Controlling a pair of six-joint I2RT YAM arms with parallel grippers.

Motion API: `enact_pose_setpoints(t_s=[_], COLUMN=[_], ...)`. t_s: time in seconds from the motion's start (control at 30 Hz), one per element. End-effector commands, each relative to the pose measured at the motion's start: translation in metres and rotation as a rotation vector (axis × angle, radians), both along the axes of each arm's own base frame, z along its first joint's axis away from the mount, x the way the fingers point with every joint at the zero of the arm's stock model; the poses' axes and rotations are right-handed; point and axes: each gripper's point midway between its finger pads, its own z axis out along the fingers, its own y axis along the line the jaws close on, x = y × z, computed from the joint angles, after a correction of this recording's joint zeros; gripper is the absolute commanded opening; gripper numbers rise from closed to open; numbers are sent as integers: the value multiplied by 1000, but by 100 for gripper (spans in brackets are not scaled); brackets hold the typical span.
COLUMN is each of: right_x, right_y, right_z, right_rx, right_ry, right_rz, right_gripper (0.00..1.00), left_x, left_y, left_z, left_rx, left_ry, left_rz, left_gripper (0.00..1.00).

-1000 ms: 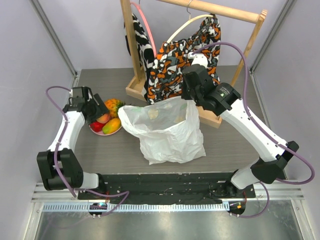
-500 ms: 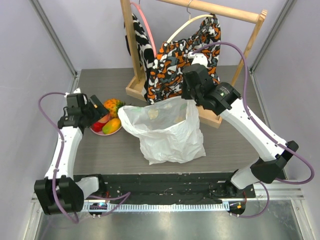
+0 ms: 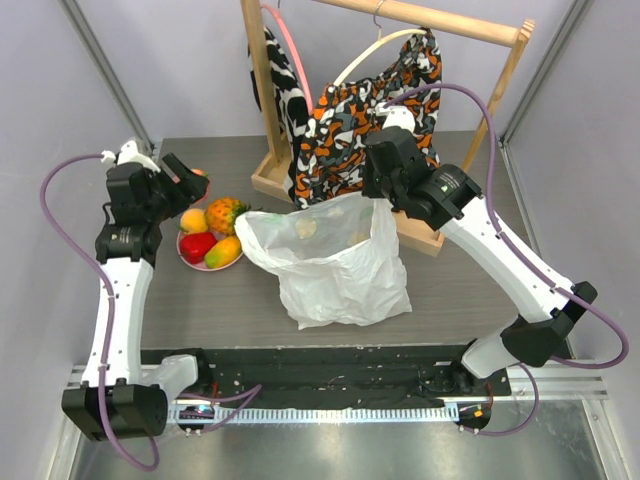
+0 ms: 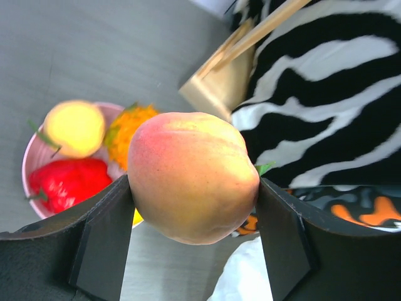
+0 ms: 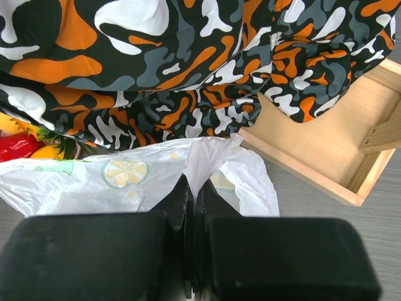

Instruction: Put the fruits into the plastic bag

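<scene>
The fruits are in two places. At the far left, a pink-orange peach [image 4: 191, 179] is clamped between the left jaws and hangs clear of the grey bench [image 3: 200, 310], at about twelve o'clock of the round pink plate [image 3: 186, 258] in the overhead view. On that plate lie a yellow-orange round fruit [image 3: 193, 220], an orange pineapple with a green crown [image 3: 228, 212], a shiny red fruit [image 3: 197, 246] and a yellow-green mango [image 3: 226, 250].

At three o'clock of the plate, just beside it, stands the crinkly translucent white plastic bag [image 3: 340, 270], with its mouth gaping upward. The right jaws are pinched shut on the bag's rim at roughly one o'clock of the mouth and hold that edge up. Behind the bag, at twelve o'clock, an orange-black-white patterned cloth [image 3: 370, 100] hangs from a wooden rack [image 3: 262, 178].

The step in hand looks like carrying the peach to the bag. The next move probably calls for swinging the left arm towards three o'clock, keeping the peach above the near lip, centring it over the opening and only then parting the jaws.
</scene>
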Motion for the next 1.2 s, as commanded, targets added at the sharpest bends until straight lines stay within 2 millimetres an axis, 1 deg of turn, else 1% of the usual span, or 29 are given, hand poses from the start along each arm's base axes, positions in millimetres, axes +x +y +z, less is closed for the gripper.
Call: enact_pose_setpoints(t_s=[0.0,0.03,0.07,0.1,0.13,0.17,0.2,0.23,0.27,0.3,0.33,0.37,0.43,0.47,0.6,0.7,0.73,0.77,0.83,0.87,0.9,0.93,1.0,1.03,1.17], right_x=[4,4,4,4,3,3,3,3,3,3,3,3,3,3,3,3,3,4,4,3,3,3,3,3,3], right_y=[0,1,1,1,2,2,2,3,3,2,2,1,1,0,-1,0,1,0,2,2,2,2,2,2,3], right_z=[23,23,24,24,24,24,23,23,23,23,23,24,24,26,26,25,24,24,25,25,24,24,25,24,21], right_rx=[46,47,49,50,49,52,52,53,53,55,55,56,55,56,55,55,53,54,59,59,58,59,59,59,59], right_ry=[-68,-69,-69,-70,-70,-69,-68,-67,-67,-67,-67,-70,-72,-76,-79,-77,-74,-75,-76,-74,-73,-73,-75,-72,-65], right_rz=[1,2,5,5,7,11,11,15,15,13,11,8,5,1,-1,4,5,6,11,10,10,11,12,11,17], right_gripper=[1,1,1,1,1,1,1,1,1,1,1,1,1,1,1,1,1,1,1,1,1,1,1,1,1], left_x=[4,5,5,7,6,9,9,8,5,5,5,-1,-3,-7,-18,-29,-34,-40,-49,-55,-58,-61,-66,-69,-69], left_y=[-14,-18,-32,-39,-49,-71,-85,-98,-122,-135,-147,-163,-177,-186,-206,-219,-223,-227,-230,-234,-235,-235,-238,-240,-242], left_z=[57,61,72,76,88,87,90,99,99,97,102,101,97,95,88,74,65,61,46,42,37,29,22,15,4], left_rx=[49,62,83,92,105,114,124,116,98,60,42,24,13,10,-5,-15,-14,-13,-2,-4,-5,-5,-8,-7,15], left_ry=[-166,-174,-195,-203,-229,-223,-234,-252,-252,-242,-260,-260,-253,-249,-230,-187,-154,-141,-93,-82,-69,-44,-19,-1,18], left_rz=[-57,-68,-110,-126,-149,-201,-243,-276,-342,-369,-393,-434,-461,-487,-571,-638,-664,-699,-731,-755,-767,-775,-792,-797,-794], left_gripper=[43,43,43,43,43,43,43,44,43,43,43,43,43,43,43,43,43,43,43,43,43,43,44,44,45])
